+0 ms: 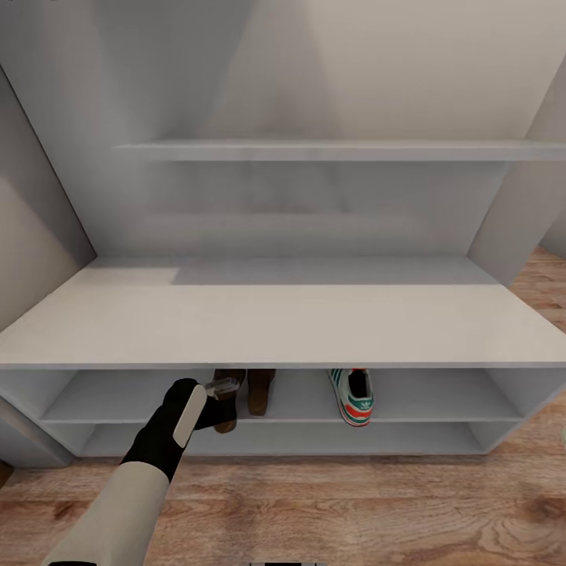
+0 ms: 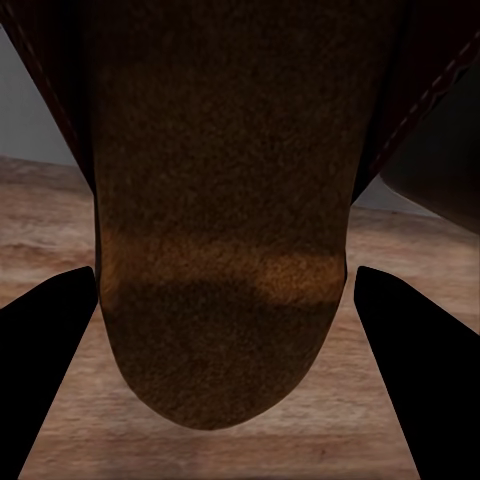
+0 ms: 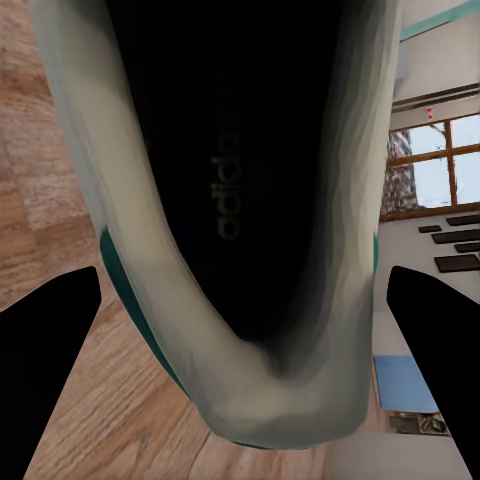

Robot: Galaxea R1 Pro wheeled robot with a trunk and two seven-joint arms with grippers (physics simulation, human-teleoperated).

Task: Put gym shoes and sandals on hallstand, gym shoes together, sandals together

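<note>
The hallstand [image 1: 283,322] is a pale bench with a floating shelf above and two open shelves below. On its upper open shelf lie one dark brown sandal [image 1: 261,391] and, to the right, one white gym shoe [image 1: 354,395] with green stripes and an orange heel. My left gripper [image 1: 222,391] holds a second sandal [image 1: 226,415] at that shelf's front edge, beside the first. In the left wrist view the sandal [image 2: 225,250] fills the gap between the fingers [image 2: 50,370]. My right gripper [image 3: 245,270] is shut on the other gym shoe [image 3: 240,200], above the corridor floor [image 3: 60,180].
Wood plank floor [image 1: 330,511] runs in front of the rack. Grey walls close in on the left [image 1: 31,236] and right [image 1: 527,196]. The bench top and the lower open shelf [image 1: 299,440] carry nothing.
</note>
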